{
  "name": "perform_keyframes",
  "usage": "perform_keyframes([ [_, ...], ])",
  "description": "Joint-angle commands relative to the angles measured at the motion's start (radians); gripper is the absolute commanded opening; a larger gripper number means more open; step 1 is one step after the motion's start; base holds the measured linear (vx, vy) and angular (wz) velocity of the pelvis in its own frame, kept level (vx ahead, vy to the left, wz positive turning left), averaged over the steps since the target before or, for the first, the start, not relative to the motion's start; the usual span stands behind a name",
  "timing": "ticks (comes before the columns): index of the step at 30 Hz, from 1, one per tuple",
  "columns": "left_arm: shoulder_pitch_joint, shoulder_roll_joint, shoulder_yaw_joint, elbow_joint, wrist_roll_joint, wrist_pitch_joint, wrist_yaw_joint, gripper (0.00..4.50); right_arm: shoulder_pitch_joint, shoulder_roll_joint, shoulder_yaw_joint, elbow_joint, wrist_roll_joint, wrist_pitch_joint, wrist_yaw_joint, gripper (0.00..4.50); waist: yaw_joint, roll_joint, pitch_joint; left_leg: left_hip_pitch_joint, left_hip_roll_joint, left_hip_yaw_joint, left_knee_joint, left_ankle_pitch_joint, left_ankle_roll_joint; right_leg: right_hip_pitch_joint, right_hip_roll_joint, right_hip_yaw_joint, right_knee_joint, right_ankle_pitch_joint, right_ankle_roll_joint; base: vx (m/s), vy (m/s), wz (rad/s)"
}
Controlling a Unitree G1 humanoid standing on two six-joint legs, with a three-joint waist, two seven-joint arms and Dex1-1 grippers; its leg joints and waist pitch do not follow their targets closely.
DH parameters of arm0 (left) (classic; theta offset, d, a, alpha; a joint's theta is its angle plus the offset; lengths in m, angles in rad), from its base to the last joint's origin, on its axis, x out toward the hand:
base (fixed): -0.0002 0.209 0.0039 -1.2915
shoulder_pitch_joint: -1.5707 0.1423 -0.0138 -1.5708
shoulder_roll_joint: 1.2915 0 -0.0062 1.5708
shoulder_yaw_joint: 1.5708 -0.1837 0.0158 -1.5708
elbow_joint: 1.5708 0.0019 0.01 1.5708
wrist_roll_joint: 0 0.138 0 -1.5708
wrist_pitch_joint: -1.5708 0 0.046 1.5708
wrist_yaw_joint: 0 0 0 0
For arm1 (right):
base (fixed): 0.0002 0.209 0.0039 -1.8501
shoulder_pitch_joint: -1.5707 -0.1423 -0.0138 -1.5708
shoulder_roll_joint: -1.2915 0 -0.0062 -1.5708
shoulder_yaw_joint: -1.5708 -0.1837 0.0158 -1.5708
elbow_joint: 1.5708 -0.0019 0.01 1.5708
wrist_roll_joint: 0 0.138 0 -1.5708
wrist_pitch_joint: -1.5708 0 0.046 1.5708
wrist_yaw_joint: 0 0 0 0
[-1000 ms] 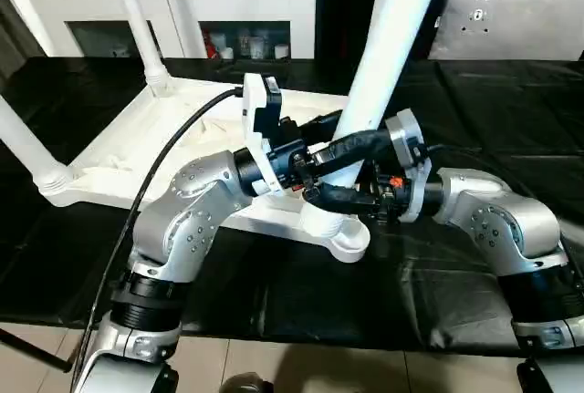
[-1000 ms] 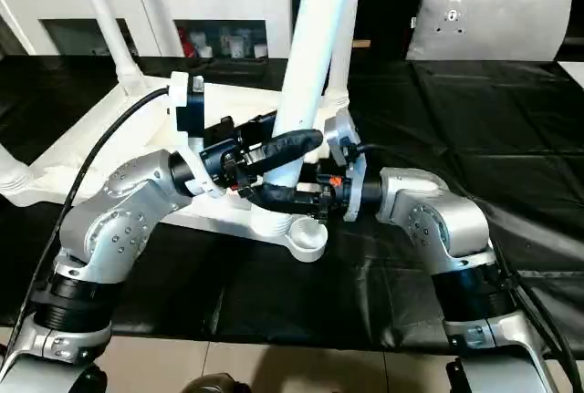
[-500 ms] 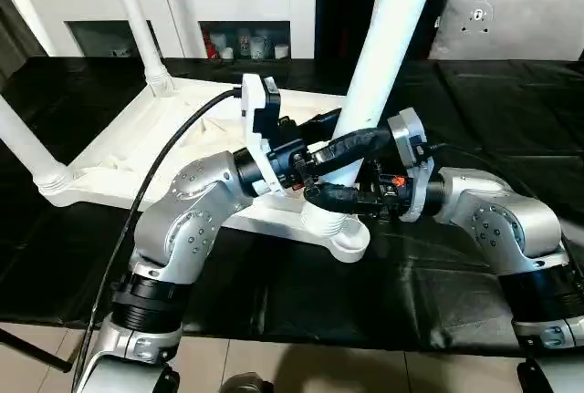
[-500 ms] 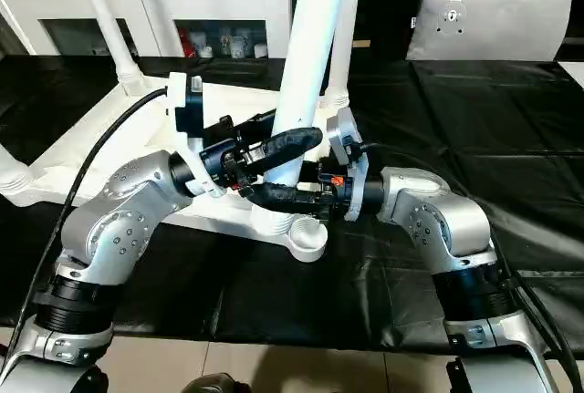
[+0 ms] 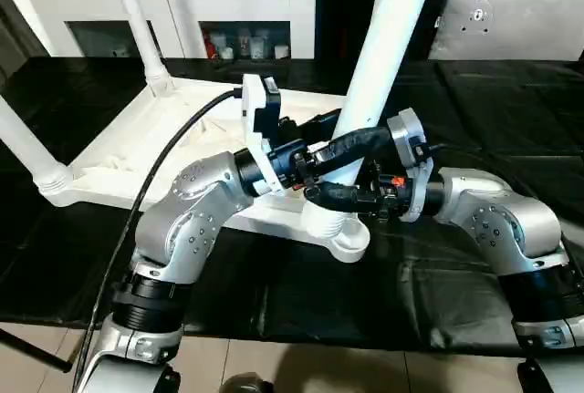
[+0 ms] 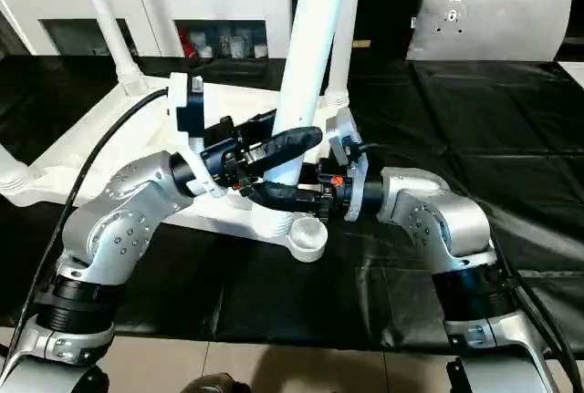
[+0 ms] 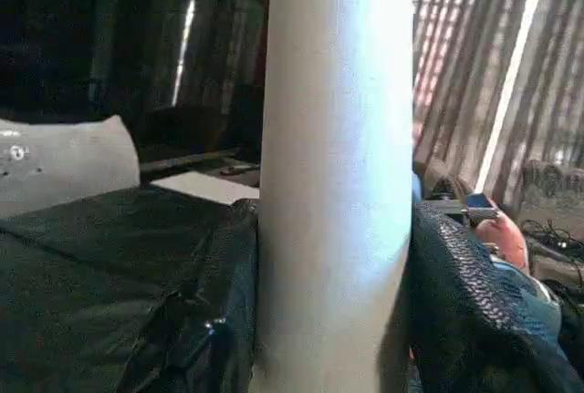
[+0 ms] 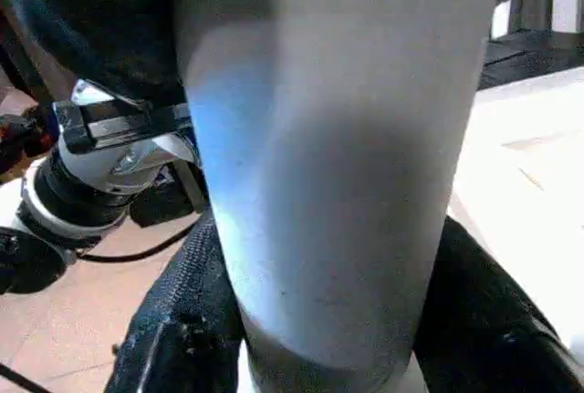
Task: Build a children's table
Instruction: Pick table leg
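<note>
The white tabletop (image 5: 173, 151) lies upside down on a black cloth (image 5: 511, 110), ribbed underside up, with two legs (image 5: 137, 19) standing in its far-left and near-left corner sockets and another behind the arms. A fourth leg (image 5: 388, 42) is held slightly tilted in the air beside the near-right corner socket (image 5: 339, 233) at the tabletop's front edge. The left gripper (image 5: 342, 149) and the right gripper (image 5: 330, 196) are both clamped on this leg just above its lower end, left above right.
</note>
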Motion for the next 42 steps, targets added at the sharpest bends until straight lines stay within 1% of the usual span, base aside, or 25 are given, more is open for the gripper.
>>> perform_keyframes([
  [1,0.009,-0.006,-0.013,-0.024,-0.007,0.014,-0.002,2.57,-0.023,0.016,-0.019,0.025,-0.001,0.038,-0.057,1.95,-0.002,-0.020,-0.076,0.017,0.103,-0.045,-0.068,-0.069,0.069,0.052,-0.122,0.082,-0.069,-0.287,-0.075,0.000,0.000,0.00],
  [4,0.020,-0.015,-0.027,-0.048,-0.026,0.031,-0.010,2.70,-0.016,0.029,-0.017,0.017,-0.004,0.046,-0.083,1.94,-0.004,-0.020,-0.077,0.018,0.106,-0.047,-0.069,-0.073,0.065,0.052,-0.123,0.082,-0.069,-0.280,-0.072,0.000,0.000,0.00],
  [5,0.027,-0.023,-0.041,-0.062,-0.031,0.034,-0.014,2.87,-0.011,0.043,-0.014,0.019,-0.011,0.043,-0.104,1.94,-0.004,-0.016,-0.077,0.018,0.107,-0.048,-0.069,-0.073,0.063,0.051,-0.123,0.082,-0.067,-0.271,-0.075,0.000,0.000,0.00],
  [7,0.035,-0.033,-0.060,-0.075,-0.029,0.032,-0.012,3.02,-0.004,0.064,-0.013,0.021,-0.019,0.043,-0.136,1.93,-0.005,-0.013,-0.077,0.019,0.108,-0.049,-0.070,-0.080,0.059,0.050,-0.122,0.083,-0.067,-0.264,-0.079,0.000,0.000,0.00],
  [10,0.042,-0.035,-0.083,-0.084,-0.028,0.037,-0.026,3.16,0.001,0.080,-0.011,0.021,-0.022,0.041,-0.155,1.93,-0.006,-0.013,-0.077,0.019,0.106,-0.047,-0.070,-0.093,0.051,0.051,-0.124,0.084,-0.069,-0.267,-0.081,0.000,0.000,0.00],
  [14,0.043,-0.048,-0.080,-0.087,-0.026,0.038,-0.023,3.47,0.005,0.097,-0.015,0.029,-0.028,0.044,-0.179,1.93,-0.006,-0.016,-0.075,0.020,0.107,-0.048,-0.073,-0.100,0.045,0.051,-0.123,0.083,-0.069,-0.277,-0.074,0.000,0.000,0.00],
  [15,0.041,-0.058,-0.068,-0.091,-0.040,0.041,-0.020,3.68,0.011,0.105,-0.018,0.032,-0.030,0.042,-0.188,1.93,-0.007,-0.018,-0.075,0.019,0.105,-0.047,-0.072,-0.100,0.044,0.052,-0.125,0.084,-0.070,-0.282,-0.071,0.000,0.000,0.00],
  [19,0.042,-0.084,-0.027,-0.095,-0.080,0.040,0.000,3.87,0.021,0.123,-0.037,0.031,-0.023,0.017,-0.205,1.93,-0.006,-0.017,-0.075,0.018,0.106,-0.046,-0.072,-0.095,0.042,0.052,-0.127,0.085,-0.072,-0.292,-0.070,0.000,0.000,0.00],
  [20,0.043,-0.106,0.008,-0.099,-0.119,0.042,0.017,3.90,0.032,0.136,-0.048,0.026,-0.017,0.005,-0.218,1.93,-0.006,-0.014,-0.076,0.020,0.107,-0.047,-0.072,-0.097,0.040,0.051,-0.126,0.083,-0.072,-0.287,-0.073,0.000,0.000,0.00],
  [22,0.044,-0.114,0.020,-0.101,-0.135,0.044,0.023,3.92,0.037,0.139,-0.050,0.023,-0.016,0.003,-0.222,1.93,-0.007,-0.015,-0.076,0.019,0.109,-0.049,-0.073,-0.099,0.040,0.052,-0.125,0.084,-0.069,-0.270,-0.081,0.000,0.000,0.00],
  [24,0.045,-0.145,0.061,-0.104,-0.173,0.043,0.066,3.92,0.054,0.154,-0.053,0.021,-0.029,-0.030,-0.241,1.93,-0.007,-0.015,-0.075,0.019,0.108,-0.045,-0.072,-0.100,0.041,0.050,-0.127,0.086,-0.071,-0.264,-0.084,0.000,0.000,0.00],
  [25,0.041,-0.171,0.103,-0.096,-0.199,0.039,0.116,3.92,0.066,0.177,-0.067,0.021,-0.044,-0.073,-0.283,1.93,-0.007,-0.012,-0.075,0.018,0.107,-0.047,-0.072,-0.101,0.039,0.051,-0.127,0.085,-0.071,-0.267,-0.087,0.000,0.000,0.00],
  [26,0.040,-0.173,0.105,-0.096,-0.201,0.039,0.120,3.92,0.067,0.179,-0.069,0.021,-0.044,-0.075,-0.286,1.93,-0.008,-0.013,-0.075,0.018,0.111,-0.047,-0.074,-0.107,0.026,0.051,-0.131,0.086,-0.072,-0.270,-0.092,0.000,0.000,0.00],
  [28,0.037,-0.179,0.125,-0.089,-0.204,0.034,0.138,3.92,0.071,0.194,-0.081,0.019,-0.049,-0.091,-0.317,1.92,-0.007,-0.013,-0.075,0.019,0.109,-0.048,-0.076,-0.111,0.025,0.051,-0.125,0.085,-0.070,-0.262,-0.093,0.000,0.000,0.00],
  [29,0.035,-0.177,0.135,-0.084,-0.199,0.031,0.145,3.92,0.071,0.200,-0.085,0.018,-0.056,-0.087,-0.341,1.92,-0.007,-0.009,-0.074,0.017,0.108,-0.048,-0.075,-0.114,0.025,0.052,-0.126,0.086,-0.070,-0.264,-0.092,0.000,0.000,0.00],
  [32,0.032,-0.174,0.161,-0.068,-0.166,0.010,0.181,3.92,0.076,0.202,-0.066,0.022,-0.112,-0.107,-0.394,1.91,-0.013,-0.021,-0.071,0.017,0.099,-0.045,-0.075,-0.123,0.025,0.055,-0.126,0.083,-0.079,-0.323,-0.053,0.000,0.000,0.00],
  [33,0.027,-0.173,0.168,-0.059,-0.156,0.003,0.198,3.92,0.078,0.199,-0.058,0.017,-0.113,-0.093,-0.394,1.91,-0.015,-0.019,-0.070,0.016,0.098,-0.046,-0.076,-0.119,0.027,0.055,-0.124,0.082,-0.079,-0.328,-0.048,0.000,0.000,0.00],
  [34,0.017,-0.174,0.178,-0.041,-0.133,-0.014,0.231,3.92,0.079,0.201,-0.050,0.014,-0.121,-0.104,-0.401,1.91,-0.019,-0.024,-0.069,0.016,0.098,-0.046,-0.077,-0.122,0.032,0.055,-0.122,0.081,-0.083,-0.341,-0.036,0.000,0.000,0.00],
  [35,0.001,-0.174,0.186,-0.012,-0.097,-0.031,0.275,3.92,0.080,0.203,-0.041,0.012,-0.131,-0.121,-0.400,1.91,-0.021,-0.024,-0.070,0.016,0.097,-0.046,-0.076,-0.119,0.034,0.054,-0.121,0.081,-0.082,-0.345,-0.030,0.000,0.000,0.00],
  [36,0.001,-0.174,0.186,-0.012,-0.097,-0.031,0.275,3.92,0.080,0.203,-0.041,0.012,-0.131,-0.121,-0.400,1.91,-0.022,-0.022,-0.069,0.016,0.096,-0.047,-0.077,-0.122,0.036,0.053,-0.119,0.079,-0.084,-0.350,-0.025,0.000,0.000,0.00],
  [37,-0.023,-0.166,0.180,0.041,-0.008,-0.084,0.337,3.92,0.082,0.202,-0.027,0.010,-0.141,-0.142,-0.385,1.91,-0.026,-0.023,-0.069,0.017,0.096,-0.048,-0.077,-0.130,0.039,0.053,-0.119,0.078,-0.087,-0.357,-0.014,0.000,0.000,0.00],
  [38,-0.032,-0.162,0.175,0.062,0.027,-0.110,0.357,3.92,0.083,0.202,-0.023,0.010,-0.146,-0.152,-0.380,1.91,-0.029,-0.027,-0.069,0.017,0.098,-0.050,-0.078,-0.130,0.041,0.053,-0.120,0.078,-0.086,-0.355,-0.001,0.000,0.000,0.00],
  [39,-0.046,-0.147,0.157,0.095,0.074,-0.126,0.380,3.92,0.083,0.202,-0.012,0.016,-0.158,-0.161,-0.380,1.91,-0.029,-0.025,-0.069,0.017,0.098,-0.051,-0.079,-0.131,0.042,0.052,-0.120,0.078,-0.087,-0.356,0.002,0.000,0.000,0.00],
  [40,-0.055,-0.136,0.144,0.116,0.103,-0.133,0.393,3.92,0.083,0.201,-0.004,0.021,-0.168,-0.167,-0.380,1.91,-0.029,-0.026,-0.071,0.018,0.097,-0.052,-0.078,-0.128,0.042,0.052,-0.120,0.079,-0.085,-0.348,0.010,0.000,0.000,0.00],
  [42,-0.062,-0.127,0.130,0.131,0.124,-0.142,0.390,3.92,0.084,0.200,0.008,0.026,-0.185,-0.180,-0.381,1.91,-0.029,-0.024,-0.073,0.017,0.100,-0.052,-0.077,-0.111,0.045,0.052,-0.124,0.081,-0.080,-0.316,-0.001,0.000,0.000,0.00],
])
